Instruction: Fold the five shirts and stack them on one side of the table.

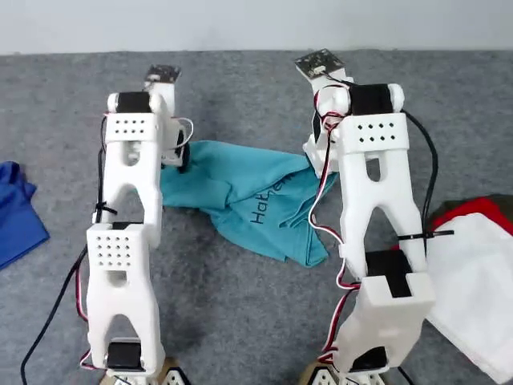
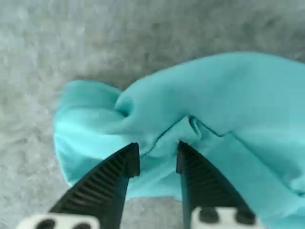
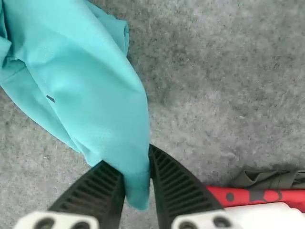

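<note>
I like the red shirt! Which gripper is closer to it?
Right. The right gripper pinches the teal shirt close to the red shirt; the left gripper is over the teal shirt's far side.

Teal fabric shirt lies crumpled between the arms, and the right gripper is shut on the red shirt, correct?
No: the right gripper is shut on the teal fabric shirt itself, not the red shirt; the right wrist view shows it. The rest holds.

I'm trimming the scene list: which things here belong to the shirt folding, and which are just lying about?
Job: teal shirt, gripped by the right hand; blue shirt; white shirt; red shirt; dark green garment.
Lying about: grey table covering; arm cables.
</note>
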Available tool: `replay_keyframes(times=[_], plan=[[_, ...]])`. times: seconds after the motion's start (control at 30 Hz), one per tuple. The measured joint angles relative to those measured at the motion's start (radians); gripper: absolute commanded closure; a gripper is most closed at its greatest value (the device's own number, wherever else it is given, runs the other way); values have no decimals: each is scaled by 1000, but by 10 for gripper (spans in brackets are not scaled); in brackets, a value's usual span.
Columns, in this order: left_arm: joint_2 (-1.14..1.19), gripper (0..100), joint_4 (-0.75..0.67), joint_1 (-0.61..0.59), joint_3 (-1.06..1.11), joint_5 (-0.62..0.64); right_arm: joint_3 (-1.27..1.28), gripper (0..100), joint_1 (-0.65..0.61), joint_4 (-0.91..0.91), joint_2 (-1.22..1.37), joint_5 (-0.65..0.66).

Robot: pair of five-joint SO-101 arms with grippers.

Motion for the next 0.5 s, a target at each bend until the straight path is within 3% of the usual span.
replay_keyframes(times=[0.23, 0.5], plan=[[0, 859, 0, 2, -69, 2, 6, 988, 0, 0, 0, 0], [2, 859, -66, 2, 46, 2, 6, 988, 0, 0, 0, 0]])
